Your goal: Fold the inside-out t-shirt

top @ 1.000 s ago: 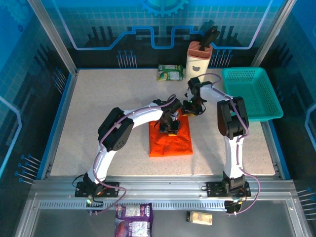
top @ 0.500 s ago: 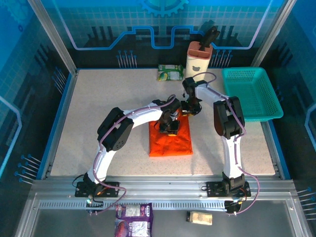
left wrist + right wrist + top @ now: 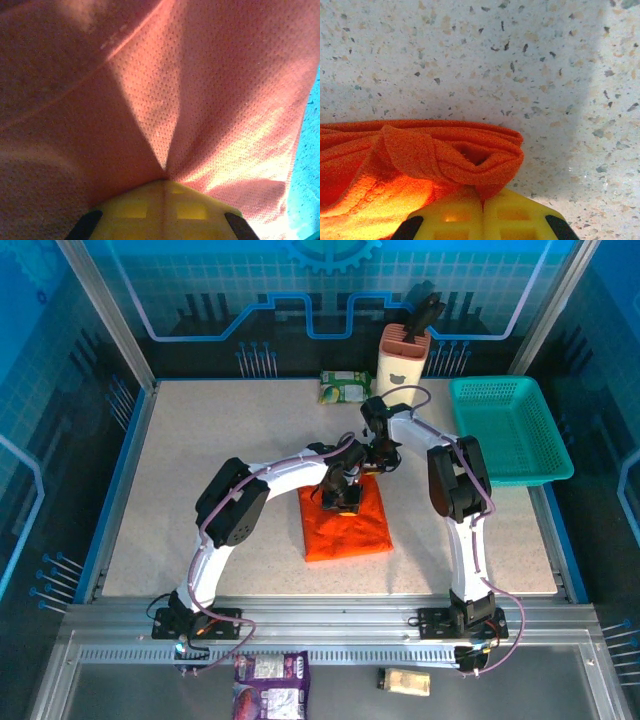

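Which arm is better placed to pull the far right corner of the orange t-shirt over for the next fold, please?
I'd say right. The right gripper is shut on the bunched edge of the orange t-shirt at that corner, bare table just beyond; the left gripper pinches cloth further in.

top view from above and behind, looking down on the whole table (image 3: 200, 440), both wrist views pressed close on the t-shirt (image 3: 345, 525) (image 3: 200, 100) (image 3: 420, 155), shared by all three
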Controlling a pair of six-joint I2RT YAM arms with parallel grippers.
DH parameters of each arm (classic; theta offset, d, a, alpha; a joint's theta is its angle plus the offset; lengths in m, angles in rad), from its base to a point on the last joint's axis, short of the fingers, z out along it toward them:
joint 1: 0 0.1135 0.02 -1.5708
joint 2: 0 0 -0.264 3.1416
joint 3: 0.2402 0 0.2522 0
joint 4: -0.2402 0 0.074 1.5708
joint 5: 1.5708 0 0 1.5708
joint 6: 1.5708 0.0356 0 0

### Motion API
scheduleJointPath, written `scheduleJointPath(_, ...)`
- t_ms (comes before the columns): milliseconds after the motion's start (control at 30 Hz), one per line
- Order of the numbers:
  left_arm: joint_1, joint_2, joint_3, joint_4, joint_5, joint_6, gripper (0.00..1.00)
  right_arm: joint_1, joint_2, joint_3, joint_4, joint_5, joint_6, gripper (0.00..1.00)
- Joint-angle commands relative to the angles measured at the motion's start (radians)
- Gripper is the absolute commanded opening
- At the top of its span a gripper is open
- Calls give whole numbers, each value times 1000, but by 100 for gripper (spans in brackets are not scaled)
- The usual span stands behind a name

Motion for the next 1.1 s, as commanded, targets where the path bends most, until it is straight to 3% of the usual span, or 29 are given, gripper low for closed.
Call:
scheduleJointPath(0,14,-45,-57,-52,-73,-3,4,16,11,-21,2,3,-6,0)
scheduleJointPath(267,167,-242,-86,-30,-136,4,21,8,-29,-78,16,-15,-26,0)
scheduleJointPath(567,357,-128,22,-64,-115,50,31,-4,-37,-89,3,-16,-41,0)
scheduleJointPath(733,373,-42,114,-111,-142,62,37,-6,-38,-62,-28,1,-50,0)
scheduleJointPath(1067,371,38,152,-143,-201,82,37,-7,-43,-52,-46,15,-51,0)
